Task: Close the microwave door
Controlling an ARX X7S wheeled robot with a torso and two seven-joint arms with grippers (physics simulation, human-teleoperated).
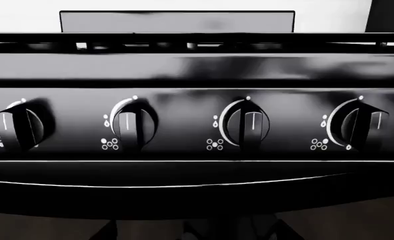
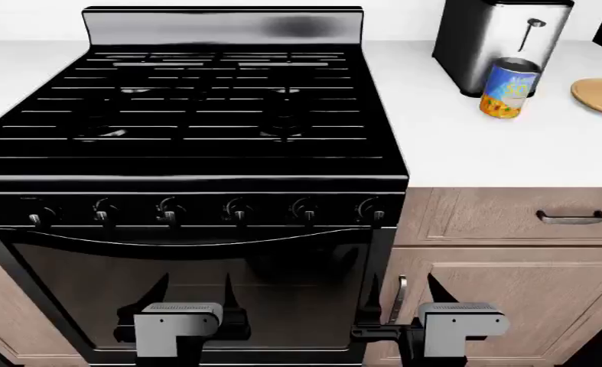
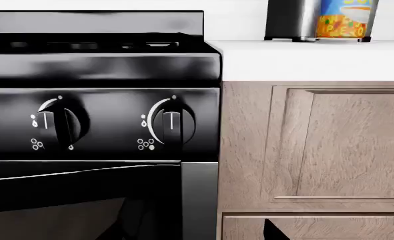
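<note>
Black gas stove [image 2: 193,99] fills frame centre; toaster [image 2: 496,38], can [image 2: 509,88] upper right on desk [image 2: 484,145]; both grippers [image 2: 193,302] [image 2: 403,298] low, spread apart, released.

The stove [image 2: 193,99] looks like glossy black enamel, its knobs [image 1: 126,125] smooth and shiny. The table [image 2: 484,145] is matt white. The cabinet [image 3: 317,145] shows grained wood. The toaster [image 2: 495,34] is brushed metal, the can [image 2: 509,89] glossy printed.
</note>
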